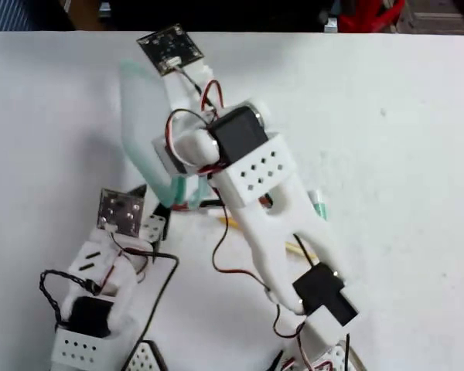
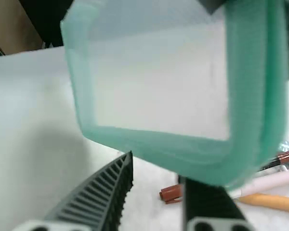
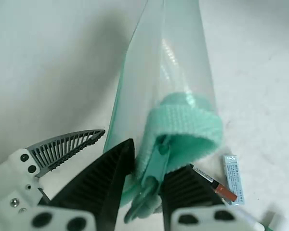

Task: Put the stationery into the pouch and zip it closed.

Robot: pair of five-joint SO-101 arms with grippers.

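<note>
Right gripper (image 3: 154, 163) clamps the pouch (image 3: 168, 72) at its zipper end, long axis pointing away from it; left gripper (image 2: 156, 168), wide and empty, is nearer the pens (image 2: 272, 184) just past its tips.

The table (image 1: 402, 116) has a plain white top. Some pieces of stationery lie directly on it, close together. A white pen (image 2: 274, 183) and an orange pencil (image 2: 274, 202) lie at a clear angle, like a V. Near them is a pen with a red-brown end (image 2: 171, 193). A small flat block (image 3: 232, 177), blue and white (perhaps an eraser, I cannot tell), lies just beside this pen.
</note>
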